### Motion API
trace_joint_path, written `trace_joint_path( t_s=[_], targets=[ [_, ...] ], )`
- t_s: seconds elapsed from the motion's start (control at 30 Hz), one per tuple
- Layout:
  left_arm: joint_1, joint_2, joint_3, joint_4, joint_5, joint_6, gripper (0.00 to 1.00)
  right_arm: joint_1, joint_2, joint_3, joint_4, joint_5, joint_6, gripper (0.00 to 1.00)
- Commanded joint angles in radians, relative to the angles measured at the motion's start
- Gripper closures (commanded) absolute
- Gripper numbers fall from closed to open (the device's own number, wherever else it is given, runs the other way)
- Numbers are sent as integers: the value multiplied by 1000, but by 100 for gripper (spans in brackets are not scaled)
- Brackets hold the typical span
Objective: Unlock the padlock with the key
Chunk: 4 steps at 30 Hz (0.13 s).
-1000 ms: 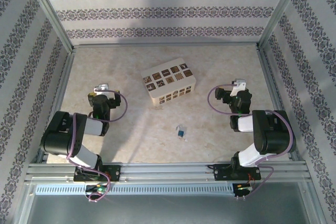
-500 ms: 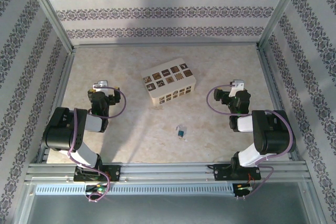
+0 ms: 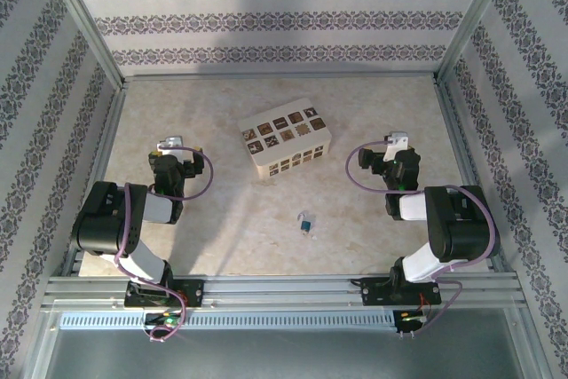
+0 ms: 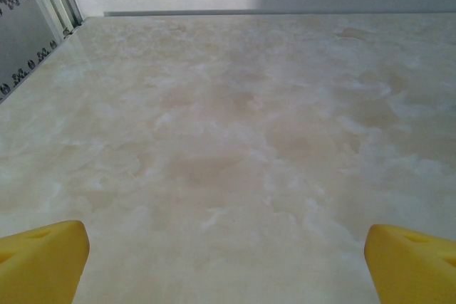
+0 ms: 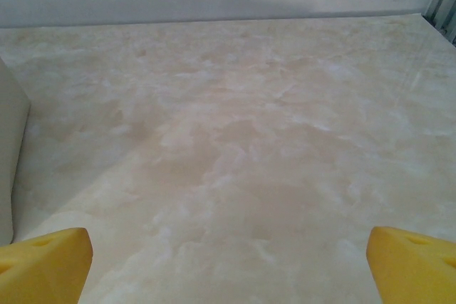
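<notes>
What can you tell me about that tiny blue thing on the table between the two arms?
It is the padlock, a tiny item with a blue part and a silvery, metal-looking part. It lies on the marbled beige table, toward the near edge, in front of the cream box and well apart from it. Only the table touches it. It is too small to tell whether it is locked.
</notes>
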Motion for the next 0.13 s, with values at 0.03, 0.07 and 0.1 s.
trace_joint_path(
  t_s=[0.03, 0.07, 0.1],
  targets=[
    [11, -8, 5, -1, 9, -7, 1, 7, -18, 18, 0, 17, -14, 1],
    [10, -8, 4, -2, 9, -7, 1, 9, -18, 18, 0, 19, -14, 2],
    [11, -8, 5, -1, 8, -7, 1, 8, -18, 18, -1, 18, -13, 2]
  ],
)
